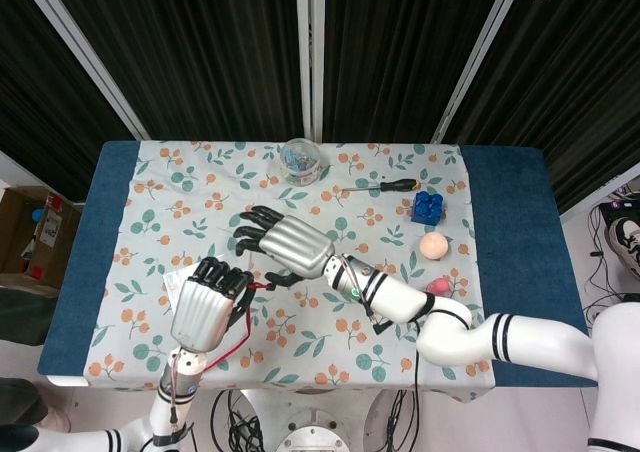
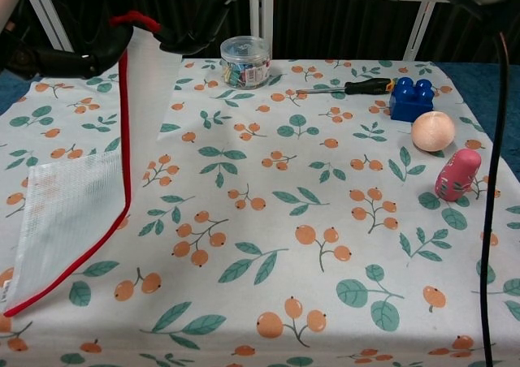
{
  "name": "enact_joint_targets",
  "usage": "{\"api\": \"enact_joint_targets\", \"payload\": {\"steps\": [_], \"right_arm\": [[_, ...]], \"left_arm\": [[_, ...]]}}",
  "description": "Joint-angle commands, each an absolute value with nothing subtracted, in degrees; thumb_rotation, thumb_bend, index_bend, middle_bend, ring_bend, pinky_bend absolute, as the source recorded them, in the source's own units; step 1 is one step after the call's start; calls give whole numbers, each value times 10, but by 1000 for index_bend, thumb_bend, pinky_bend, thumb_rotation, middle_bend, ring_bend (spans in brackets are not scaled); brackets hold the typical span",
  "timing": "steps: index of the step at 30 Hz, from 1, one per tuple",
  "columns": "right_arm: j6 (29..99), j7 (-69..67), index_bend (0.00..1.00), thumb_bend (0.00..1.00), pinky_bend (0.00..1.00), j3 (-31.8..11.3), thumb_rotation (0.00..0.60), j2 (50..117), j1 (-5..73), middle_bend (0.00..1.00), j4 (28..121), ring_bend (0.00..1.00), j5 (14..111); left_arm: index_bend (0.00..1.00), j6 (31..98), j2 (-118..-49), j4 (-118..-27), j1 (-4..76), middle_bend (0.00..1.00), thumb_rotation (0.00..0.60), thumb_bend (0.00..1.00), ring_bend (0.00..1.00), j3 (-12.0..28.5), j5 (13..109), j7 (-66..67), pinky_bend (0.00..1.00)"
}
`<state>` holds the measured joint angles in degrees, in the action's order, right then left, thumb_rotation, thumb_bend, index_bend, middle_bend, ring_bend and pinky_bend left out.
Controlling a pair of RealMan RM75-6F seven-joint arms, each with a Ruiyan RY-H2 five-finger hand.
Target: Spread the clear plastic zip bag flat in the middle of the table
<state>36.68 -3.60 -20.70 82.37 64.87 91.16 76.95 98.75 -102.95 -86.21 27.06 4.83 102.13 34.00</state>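
Left hand [image 1: 205, 304] clamped on the red-edged zip bag [image 2: 69, 196], lifting its top corner off the table [image 2: 325, 245] at the left edge; bag's lower part in view at the chest frame's left edge; right hand [image 1: 285, 244] alongside, fingers spread, touching the bag or not: cannot tell.

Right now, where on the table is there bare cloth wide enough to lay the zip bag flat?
The widest bare patch is mid-table, between the zip bag held up by the left hand and the pink doll. The back edge is crowded: clip jar, screwdriver, blue brick, ball. The right hand hovers beside the bag's top.
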Motion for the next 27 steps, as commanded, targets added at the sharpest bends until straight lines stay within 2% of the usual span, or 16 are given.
{"api": "enact_joint_targets", "payload": {"steps": [1, 7, 12, 15, 20, 27], "right_arm": [[367, -54, 359, 294, 0, -202, 600, 834, 656, 186, 902, 0, 775], [376, -71, 523, 341, 0, -197, 600, 844, 663, 237, 886, 2, 779], [398, -80, 756, 427, 20, -203, 600, 855, 664, 347, 876, 67, 768], [409, -86, 857, 459, 39, -208, 600, 859, 664, 404, 874, 98, 762], [419, -96, 916, 477, 45, -214, 600, 858, 664, 445, 874, 124, 751], [435, -107, 940, 477, 48, -216, 600, 851, 659, 461, 875, 128, 746]], "left_arm": [[762, 985, -1028, -862, 268, 702, 600, 486, 591, 52, 1023, 340, 510], [762, 982, -1029, -861, 260, 702, 600, 487, 591, 58, 1026, 335, 509], [762, 983, -1030, -857, 250, 701, 600, 487, 590, 62, 1024, 324, 509], [762, 982, -1032, -855, 245, 700, 600, 486, 590, 63, 1022, 317, 509], [762, 977, -1034, -849, 237, 700, 600, 486, 590, 63, 1016, 307, 509], [762, 969, -1040, -840, 229, 699, 600, 487, 588, 66, 1005, 281, 509]]}}
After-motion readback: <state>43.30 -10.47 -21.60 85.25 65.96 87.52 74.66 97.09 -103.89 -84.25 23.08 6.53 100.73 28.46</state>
